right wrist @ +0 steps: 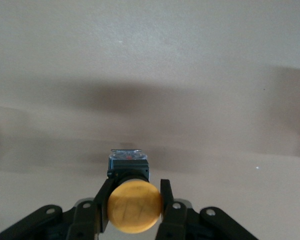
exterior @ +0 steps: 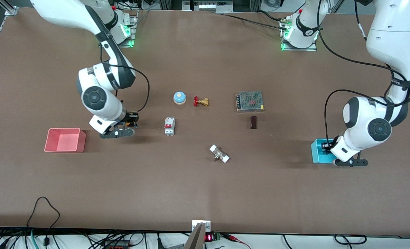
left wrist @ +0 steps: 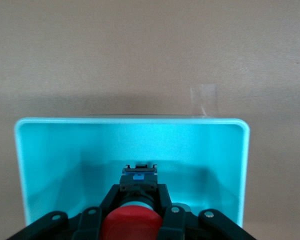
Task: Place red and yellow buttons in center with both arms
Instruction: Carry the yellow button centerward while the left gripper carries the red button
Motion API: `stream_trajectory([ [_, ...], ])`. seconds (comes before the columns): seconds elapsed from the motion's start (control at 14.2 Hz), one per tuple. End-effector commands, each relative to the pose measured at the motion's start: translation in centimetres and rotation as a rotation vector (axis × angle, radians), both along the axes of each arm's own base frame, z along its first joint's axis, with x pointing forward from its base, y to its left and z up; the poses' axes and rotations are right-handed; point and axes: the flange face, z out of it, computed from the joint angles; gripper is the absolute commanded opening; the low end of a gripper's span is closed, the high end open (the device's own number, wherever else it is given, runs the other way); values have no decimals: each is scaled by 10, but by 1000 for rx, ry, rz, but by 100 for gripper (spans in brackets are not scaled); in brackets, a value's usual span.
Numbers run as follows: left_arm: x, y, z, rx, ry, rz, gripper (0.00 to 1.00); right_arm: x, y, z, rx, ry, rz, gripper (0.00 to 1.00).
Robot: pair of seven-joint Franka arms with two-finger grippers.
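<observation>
My left gripper [exterior: 326, 147] is shut on the red button [left wrist: 130, 227], a red cap on a black base, and holds it inside the blue bin [exterior: 317, 155] at the left arm's end of the table. The left wrist view shows the gripper [left wrist: 139, 192] over the bin's floor [left wrist: 65, 160]. My right gripper [exterior: 133, 120] is shut on the yellow button [right wrist: 135, 206] and holds it low over bare brown tabletop beside the pink bin [exterior: 65, 140]. The gripper also shows in the right wrist view [right wrist: 135, 192]. The table's center [exterior: 198, 138] is bare brown surface.
Around the center lie a blue dome bell [exterior: 179, 98], a brass valve with a red handle [exterior: 201, 101], a white circuit breaker [exterior: 169, 126], a metal power supply [exterior: 249, 101], a dark cylinder [exterior: 253, 122] and a white-ended fitting [exterior: 219, 154].
</observation>
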Motion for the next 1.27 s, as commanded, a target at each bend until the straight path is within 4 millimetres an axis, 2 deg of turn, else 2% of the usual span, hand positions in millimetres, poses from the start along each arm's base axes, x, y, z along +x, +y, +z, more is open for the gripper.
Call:
stream_trajectory([
  [0.0, 5, -7, 77, 32, 42, -18, 22, -2, 4, -3, -27, -16, -11, 9],
  [0.14, 6, -38, 113, 21, 95, -48, 22, -3, 4, -9, -30, -11, -11, 9],
  [0.28, 0, -95, 123, -17, 123, -112, 19, -4, 8, -16, -28, -11, -15, 9],
  [0.42, -8, -154, 118, -75, 127, -72, 16, -4, 8, -20, -29, -10, -14, 10],
  [0.56, -14, -211, 102, -136, 122, -12, 16, -4, 8, -26, -29, -5, -14, 10],
  [0.71, -23, -264, 70, -153, 90, 38, 16, -4, 8, -30, -31, -3, -11, 11],
  [0.78, -24, -278, 57, -155, 77, 59, 17, -4, 8, -31, -32, 0, -11, 12],
  [0.85, -24, -288, 53, -164, 55, 65, 17, -4, 8, -33, -32, 2, -11, 14],
  [0.92, -29, -310, 47, -176, 40, 50, 17, -4, 8, -33, -32, 2, -11, 20],
  [0.99, -35, -331, 33, -176, 34, 68, 17, -4, 8, -33, -32, 2, -11, 26],
  [1.06, -36, -340, 22, -157, 7, 78, 17, -3, 8, -32, -32, 0, -11, 34],
  [1.2, -33, -341, 1, -119, -51, 69, 18, -3, 8, -32, -31, 1, -14, 46],
])
